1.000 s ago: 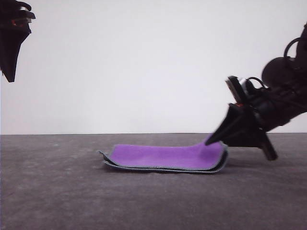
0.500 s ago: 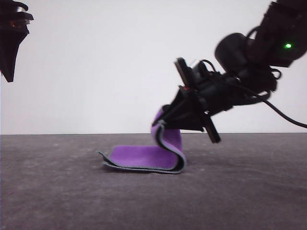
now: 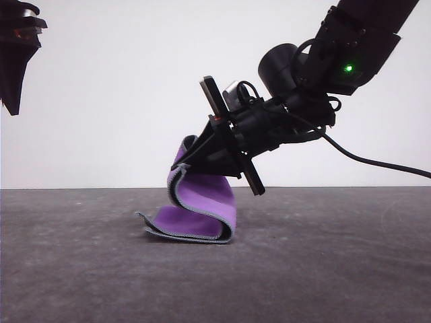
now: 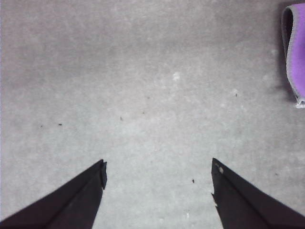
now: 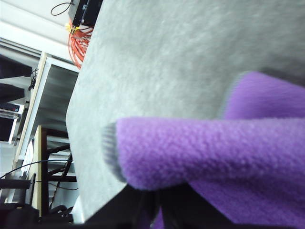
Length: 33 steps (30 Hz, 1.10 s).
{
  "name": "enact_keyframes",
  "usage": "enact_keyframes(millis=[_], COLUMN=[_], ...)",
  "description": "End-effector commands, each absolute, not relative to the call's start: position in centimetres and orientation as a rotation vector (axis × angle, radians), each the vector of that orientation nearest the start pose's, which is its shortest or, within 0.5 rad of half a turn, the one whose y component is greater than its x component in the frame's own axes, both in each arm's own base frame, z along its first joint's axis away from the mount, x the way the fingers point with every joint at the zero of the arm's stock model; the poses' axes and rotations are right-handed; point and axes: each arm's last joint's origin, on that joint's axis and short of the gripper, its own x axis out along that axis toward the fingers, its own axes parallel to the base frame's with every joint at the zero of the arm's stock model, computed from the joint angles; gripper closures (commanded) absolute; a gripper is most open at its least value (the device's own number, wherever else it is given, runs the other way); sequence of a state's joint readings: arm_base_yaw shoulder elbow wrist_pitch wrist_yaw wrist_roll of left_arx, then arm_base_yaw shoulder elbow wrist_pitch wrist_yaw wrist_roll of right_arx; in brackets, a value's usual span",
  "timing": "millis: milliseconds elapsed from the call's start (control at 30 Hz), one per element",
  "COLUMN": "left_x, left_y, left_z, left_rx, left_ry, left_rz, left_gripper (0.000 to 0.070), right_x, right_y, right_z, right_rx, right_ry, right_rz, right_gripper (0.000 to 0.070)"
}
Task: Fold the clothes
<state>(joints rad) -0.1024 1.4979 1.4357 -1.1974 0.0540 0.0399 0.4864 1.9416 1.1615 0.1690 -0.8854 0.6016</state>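
One cloth (image 3: 195,205) is held up by its edge above the grey table (image 3: 323,269).

The upper edge of the purple cloth is clamped between the fingers of the right gripper (image 3: 187,156) near the middle of the front view, while the lower part is left lying flat on the table, bent into an S-curve with grey stitched edging. The left gripper (image 4: 157,174) is held high at the far left, its fingers spread apart over bare table, with nothing gripped.
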Motion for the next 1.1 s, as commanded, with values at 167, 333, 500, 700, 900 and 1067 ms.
enact_keyframes(millis=[167, 333, 500, 700, 900, 1067], left_x=[28.1, 28.1, 28.1, 28.1, 28.1, 28.3], left_y=[-3.1, -3.1, -3.1, -3.1, -2.9, -2.5], left_z=[32.0, 32.0, 32.0, 32.0, 32.0, 32.0], left_rx=[0.070, 0.070, 0.070, 0.072, 0.084, 0.073], left_ry=[1.251, 1.249, 1.248, 1.248, 1.244, 1.235], left_rz=[-0.162, -0.162, -0.162, -0.163, -0.169, -0.155], left_gripper=[0.0269, 0.0269, 0.0269, 0.0269, 0.0269, 0.0269], right_x=[34.9, 34.9, 34.9, 34.9, 35.0, 34.4], right_y=[21.4, 21.5, 21.5, 21.2, 19.1, 14.5], right_z=[16.9, 16.9, 16.9, 17.0, 17.5, 18.9], right_rx=[0.622, 0.625, 0.621, 0.613, 0.578, 0.407], right_ry=[1.033, 1.040, 1.037, 1.032, 1.045, 1.063], right_rz=[1.112, 1.128, 1.139, 1.183, 1.194, 0.996], right_gripper=[0.0418, 0.0328, 0.0327, 0.0327, 0.0328, 0.0328])
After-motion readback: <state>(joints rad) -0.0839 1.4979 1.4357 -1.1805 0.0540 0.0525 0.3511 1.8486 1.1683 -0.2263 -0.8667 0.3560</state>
